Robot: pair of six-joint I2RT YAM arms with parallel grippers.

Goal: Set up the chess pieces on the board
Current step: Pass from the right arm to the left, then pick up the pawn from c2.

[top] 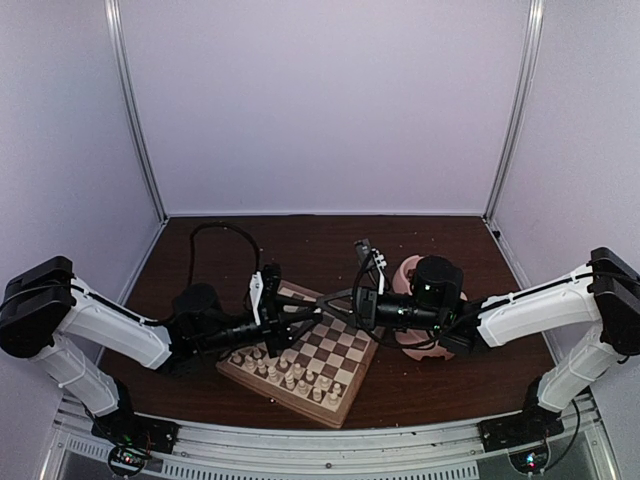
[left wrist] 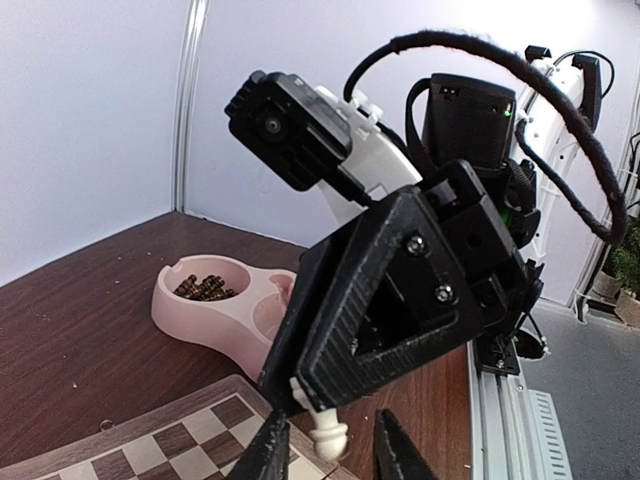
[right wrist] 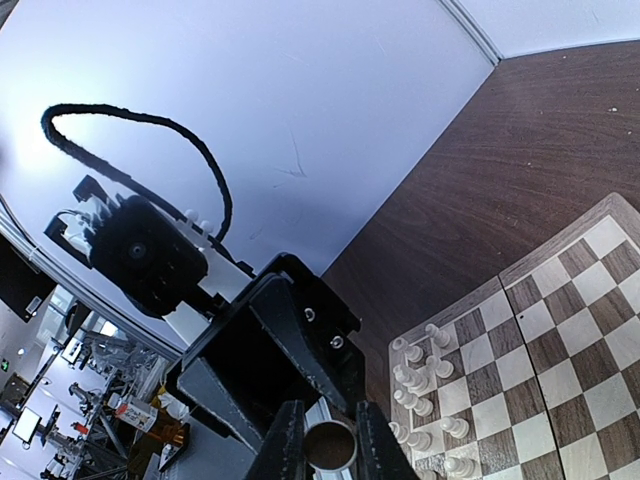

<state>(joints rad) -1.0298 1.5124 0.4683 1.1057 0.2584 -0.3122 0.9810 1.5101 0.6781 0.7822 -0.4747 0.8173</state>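
Above the chessboard (top: pixel 342 352), which lies askew on the dark wooden table (top: pixel 450 385), the two arms meet tip to tip. The right gripper (right wrist: pixel 330 435) is clamped on a cream chess piece (left wrist: pixel 327 432), whose base end is held between the black fingers. Only the stem and head stick out, clear of the board. From the right wrist it shows only as a round underside.

The left gripper (left wrist: pixel 330 452) stands parted around that head, one finger on each side; contact cannot be made out. From overhead the piece itself is lost among the wrists and cables.

More cream pieces (top: pixel 290 378) crowd the board's near rows, and the far squares are partly covered by the arms. The pink bowl (left wrist: pixel 200 315) holds dark brown pieces (left wrist: pixel 207 288); its second compartment is half hidden.
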